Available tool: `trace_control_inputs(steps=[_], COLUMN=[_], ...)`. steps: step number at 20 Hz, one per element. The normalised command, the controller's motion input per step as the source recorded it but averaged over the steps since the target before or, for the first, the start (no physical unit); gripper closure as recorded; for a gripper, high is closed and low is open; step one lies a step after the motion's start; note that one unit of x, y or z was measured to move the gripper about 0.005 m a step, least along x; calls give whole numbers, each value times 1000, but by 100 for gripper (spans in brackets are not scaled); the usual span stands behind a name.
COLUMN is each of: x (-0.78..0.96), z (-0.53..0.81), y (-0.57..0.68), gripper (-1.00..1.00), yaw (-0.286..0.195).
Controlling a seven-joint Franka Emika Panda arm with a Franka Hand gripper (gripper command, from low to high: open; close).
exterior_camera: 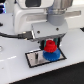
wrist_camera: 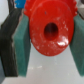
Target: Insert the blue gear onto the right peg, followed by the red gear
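Observation:
My gripper (exterior_camera: 50, 46) hangs over the black-rimmed grey plate (exterior_camera: 33, 58) with the red gear (exterior_camera: 50, 48) shut between its fingers. Directly beneath the red gear lies the blue gear (exterior_camera: 52, 55), a wider toothed disc resting on the plate. The right peg is hidden under the gears. In the wrist view the red gear (wrist_camera: 49, 29) fills the middle, its centre hole dark, clamped between two teal finger pads (wrist_camera: 21, 45). A sliver of the blue gear (wrist_camera: 21, 3) shows at the frame edge.
The plate lies on a white table (exterior_camera: 15, 70). The bulky white arm body (exterior_camera: 30, 17) and a dark cable (exterior_camera: 12, 35) stand behind the plate at the exterior view's left.

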Motion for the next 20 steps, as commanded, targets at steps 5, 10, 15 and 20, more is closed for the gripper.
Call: trace_control_inputs(steps=[5, 10, 15, 20], x=[256, 292, 191, 141], z=[79, -65, -286, -193], y=[86, 0, -81, -11], gripper=[100, 100, 100, 100], yaw=[0, 0, 0, 0])
